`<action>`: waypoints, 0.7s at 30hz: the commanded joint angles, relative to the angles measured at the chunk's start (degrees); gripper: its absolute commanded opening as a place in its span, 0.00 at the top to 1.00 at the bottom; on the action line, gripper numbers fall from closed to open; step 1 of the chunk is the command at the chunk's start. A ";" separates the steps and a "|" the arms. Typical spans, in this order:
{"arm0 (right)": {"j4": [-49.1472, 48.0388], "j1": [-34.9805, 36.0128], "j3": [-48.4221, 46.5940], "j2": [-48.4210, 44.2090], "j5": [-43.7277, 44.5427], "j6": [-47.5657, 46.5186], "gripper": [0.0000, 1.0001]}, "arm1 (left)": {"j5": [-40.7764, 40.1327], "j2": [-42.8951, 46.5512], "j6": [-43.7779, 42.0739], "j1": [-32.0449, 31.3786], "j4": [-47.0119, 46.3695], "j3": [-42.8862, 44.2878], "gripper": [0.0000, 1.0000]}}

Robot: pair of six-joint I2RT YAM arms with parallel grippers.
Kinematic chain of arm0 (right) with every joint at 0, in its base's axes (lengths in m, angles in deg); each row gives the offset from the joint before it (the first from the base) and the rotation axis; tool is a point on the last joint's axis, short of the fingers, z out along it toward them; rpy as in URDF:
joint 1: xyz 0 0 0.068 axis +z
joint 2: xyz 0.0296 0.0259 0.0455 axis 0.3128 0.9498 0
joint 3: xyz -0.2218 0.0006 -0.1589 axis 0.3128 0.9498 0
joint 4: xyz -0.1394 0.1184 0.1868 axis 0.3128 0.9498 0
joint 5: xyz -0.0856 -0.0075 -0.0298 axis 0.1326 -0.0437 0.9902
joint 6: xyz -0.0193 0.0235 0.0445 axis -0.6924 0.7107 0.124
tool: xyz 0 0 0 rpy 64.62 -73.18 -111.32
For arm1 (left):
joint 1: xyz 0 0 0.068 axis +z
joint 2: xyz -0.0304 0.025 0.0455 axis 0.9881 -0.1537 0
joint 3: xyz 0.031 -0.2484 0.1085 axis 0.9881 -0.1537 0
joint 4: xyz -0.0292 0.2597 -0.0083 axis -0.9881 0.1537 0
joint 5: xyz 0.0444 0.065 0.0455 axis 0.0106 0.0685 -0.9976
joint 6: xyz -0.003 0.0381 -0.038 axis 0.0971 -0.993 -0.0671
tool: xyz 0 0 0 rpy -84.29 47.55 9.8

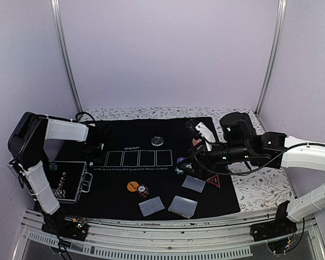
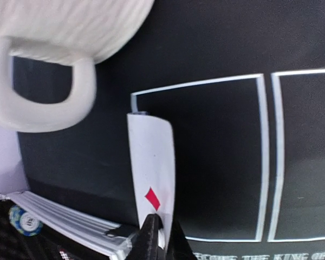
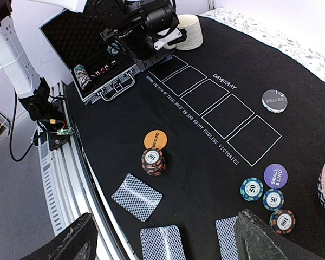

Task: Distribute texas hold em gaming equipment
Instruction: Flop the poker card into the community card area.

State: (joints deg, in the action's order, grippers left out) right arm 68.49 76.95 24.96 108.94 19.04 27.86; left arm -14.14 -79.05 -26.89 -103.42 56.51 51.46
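From above, the row of boxes (image 1: 139,158) had face-down cards (image 1: 182,206) on its near side beside an orange disc (image 1: 131,186), a black disc (image 1: 157,141) just beyond it, and the triangle marker (image 1: 213,181) off to its right. Left wrist: the left gripper (image 2: 157,241) was clamped on a diamond card (image 2: 151,162) across the row's end box, with the mug (image 2: 54,32) near. Right wrist: the right gripper (image 3: 167,216) gaped wide and empty near the row's right end, above a purple disc (image 3: 275,175) and chips (image 3: 252,189).

blk disc (image 3: 274,100) "DEALER", purple disc (image 3: 275,175) "SMALL BLIND", mat (image 3: 195,181) "DAYBYPLAY"
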 commanded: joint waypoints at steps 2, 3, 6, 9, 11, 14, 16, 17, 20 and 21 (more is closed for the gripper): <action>-0.54 -0.18 0.87 -0.76 -0.67 0.56 0.11 | 7.57 -2.05 0.11 -0.72 -0.69 1.37 0.88; -0.44 -0.18 0.84 -0.75 -0.69 0.55 0.11 | 8.32 -2.32 0.17 -0.68 -0.82 1.55 0.87; -0.22 -0.19 0.78 -1.00 -0.71 0.69 0.10 | 9.59 -2.99 0.33 -0.70 -1.15 1.88 0.83; 0.02 -0.21 0.78 -1.32 -0.62 0.78 0.10 | 10.17 -2.66 0.29 -0.69 -1.15 2.11 0.76; 0.14 -0.20 0.77 -1.28 -0.63 0.78 0.10 | 11.20 -2.12 0.35 -0.61 -1.39 2.23 0.67; 0.42 -0.18 0.39 -0.98 -0.88 0.76 0.09 | 13.35 -1.18 0.74 -0.59 -1.82 2.69 0.58; 0.95 -0.21 -0.02 -0.72 -1.26 0.70 0.09 | 14.87 -0.33 0.86 -0.63 -1.90 3.06 0.57; 1.33 -0.19 -0.28 -0.50 -1.38 0.63 0.08 | 15.68 0.18 0.86 -0.64 -1.90 3.33 0.57; 3.67 -0.14 -1.37 0.92 -0.42 0.66 0.07 | 18.68 2.59 0.94 -0.56 -1.80 3.86 0.57; 5.25 -0.15 -2.24 1.94 0.61 0.88 0.07 | 19.66 3.75 0.97 -0.53 -1.75 4.05 0.57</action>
State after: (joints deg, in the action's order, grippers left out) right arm 69.78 76.95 25.27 109.01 18.53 28.21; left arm -0.39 -79.80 -26.38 -103.62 55.47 53.80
